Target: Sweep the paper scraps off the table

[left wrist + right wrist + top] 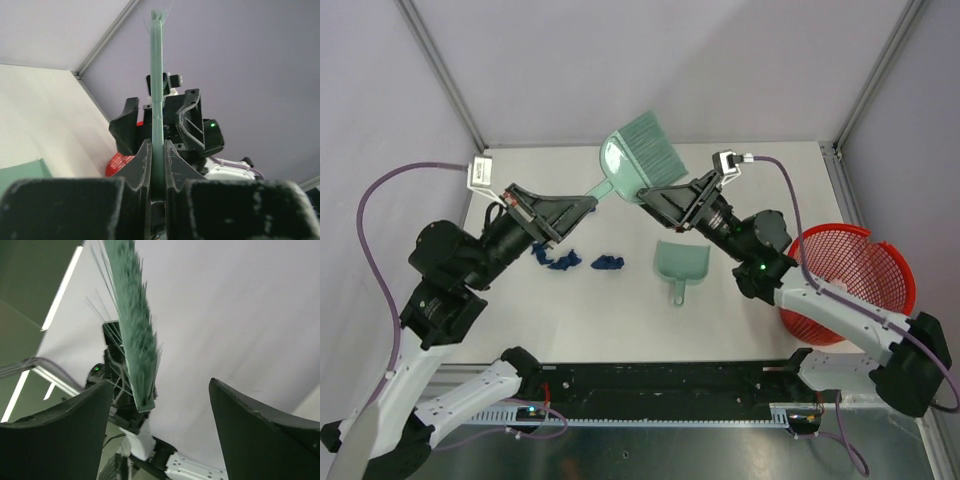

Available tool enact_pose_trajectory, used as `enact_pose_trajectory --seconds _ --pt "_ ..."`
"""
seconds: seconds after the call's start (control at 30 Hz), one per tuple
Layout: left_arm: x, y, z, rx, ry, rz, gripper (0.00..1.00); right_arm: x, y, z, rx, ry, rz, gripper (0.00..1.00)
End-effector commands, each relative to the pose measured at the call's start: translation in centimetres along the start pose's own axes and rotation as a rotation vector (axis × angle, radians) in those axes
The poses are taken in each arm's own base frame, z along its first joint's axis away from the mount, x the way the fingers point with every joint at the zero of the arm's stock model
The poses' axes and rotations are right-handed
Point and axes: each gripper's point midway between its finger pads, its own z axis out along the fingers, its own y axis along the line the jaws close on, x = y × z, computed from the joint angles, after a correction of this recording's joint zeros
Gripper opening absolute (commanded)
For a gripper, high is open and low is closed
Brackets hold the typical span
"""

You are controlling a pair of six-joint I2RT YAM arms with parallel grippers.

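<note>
Our left fingers (142,165) are clamped on the thin, stiff handle of the brush (623,162), and our right fingers (60,432) stand apart either side of its bristles. We judge the paper scraps (563,260), lying on the worktop (620,320) at nine o'clock from the dustpan (678,262), feather-light, soft and apt to skitter. They are better pushed with the bristles than pinched, the handle being our hold.

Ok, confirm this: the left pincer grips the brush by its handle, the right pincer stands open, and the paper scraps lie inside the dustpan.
One error: the paper scraps lie on the table left of the dustpan, not inside it; the top external view shows this. The left pincer does grip the brush by its handle, and the right pincer stands open.
</note>
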Motion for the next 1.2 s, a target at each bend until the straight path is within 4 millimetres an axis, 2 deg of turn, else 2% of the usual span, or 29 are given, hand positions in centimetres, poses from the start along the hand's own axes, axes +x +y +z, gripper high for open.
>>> enact_pose_trajectory --seconds 0.0,0.03,0.17,0.3,0.5,0.67,0.87,1.17 --pt "-1.0 0.8 -1.5 -0.055 -0.051 0.076 0.00 -1.0 -2.7 -2.4 0.228 0.014 -0.123 0.84" --pt "-0.7 1.6 -1.9 -0.092 -0.043 0.086 0.00 -1.5 -3.4 -3.2 0.290 0.010 -0.155 0.85" --pt "-0.6 5.4 -3.7 -0.282 -0.046 0.150 0.00 -3.2 -9.1 -8.2 0.713 -0.012 -0.276 0.84" --pt "-0.1 8.7 -6.1 -0.450 -0.021 0.215 0.00 -2.9 -14.0 -12.4 1.047 0.048 -0.309 0.78" --pt "1.1 13.4 -10.6 -0.687 0.042 0.323 0.00 0.8 -19.8 -16.2 1.375 0.240 -0.321 0.77" --pt "3.2 16.5 -13.5 -0.789 0.104 0.358 0.00 3.8 -24.2 -19.6 1.570 0.370 -0.319 0.77" --pt "5.6 18.8 -15.5 -0.826 0.155 0.374 0.00 6.3 -27.2 -22.0 1.678 0.441 -0.350 0.74" --pt "6.2 19.1 -17.0 -0.813 0.170 0.417 0.00 7.6 -30.1 -24.2 1.764 0.460 -0.355 0.70"
